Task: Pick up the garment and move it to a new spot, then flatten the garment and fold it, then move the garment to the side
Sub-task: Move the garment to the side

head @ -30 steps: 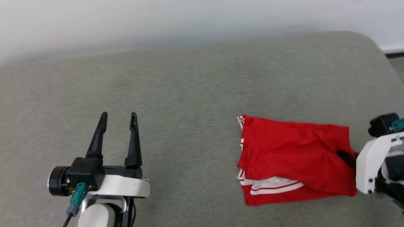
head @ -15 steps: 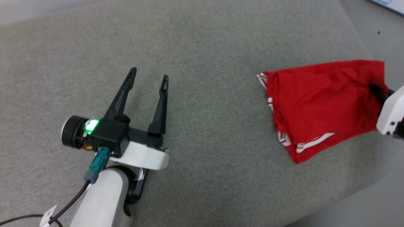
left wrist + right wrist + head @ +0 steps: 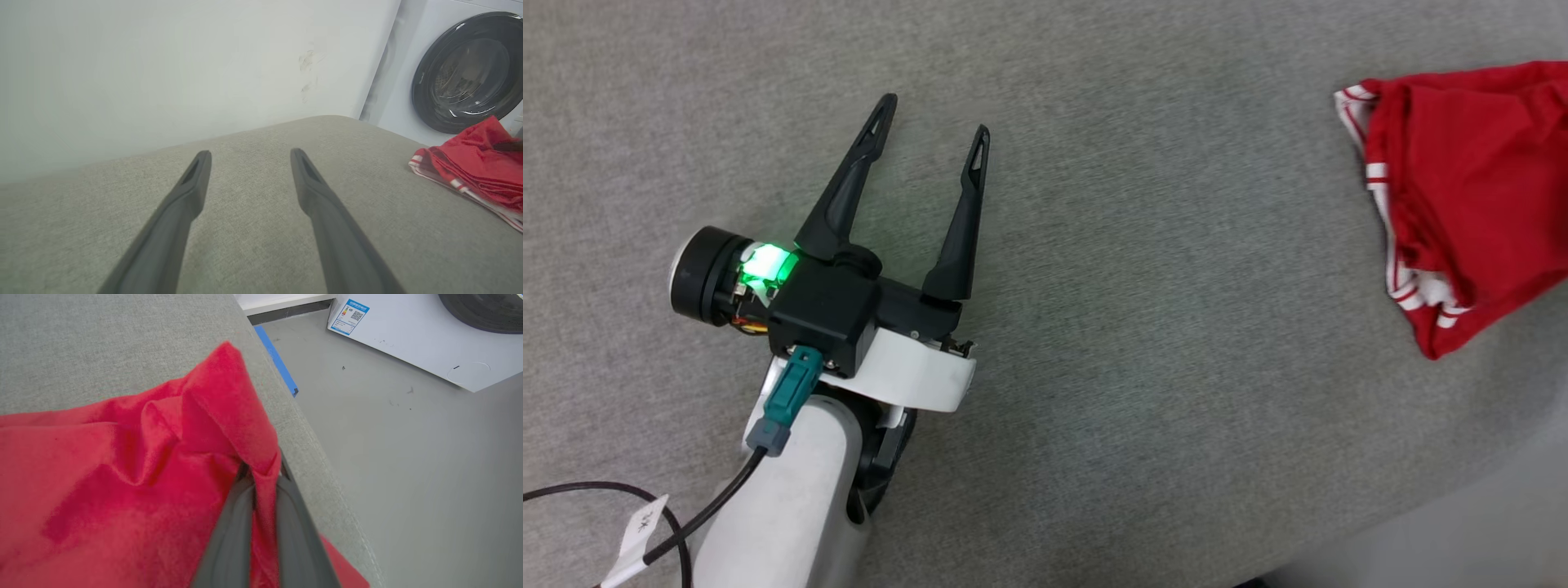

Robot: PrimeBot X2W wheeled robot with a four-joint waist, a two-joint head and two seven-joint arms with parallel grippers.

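Grey cushion (image 3: pixel 1094 367) bears the folded-looking garment (image 3: pixel 1470 204) at its right edge, right gripper (image 3: pixel 263 473) pinching it, left gripper (image 3: pixel 934 117) spread empty; release remains.

Garment (image 3: pixel 1470 188) and two grippers on a padded surface (image 3: pixel 1143 327)
Garment lies at the surface's right end, by its edge, one fold pinched between the right gripper (image 3: pixel 263 470) fingers. Left gripper (image 3: pixel 935 114) sits well apart to the left, over bare surface. Wall (image 3: pixel 163 73) behind; washing machine (image 3: pixel 461 69) beyond the garment; floor (image 3: pixel 408 457) to the right.
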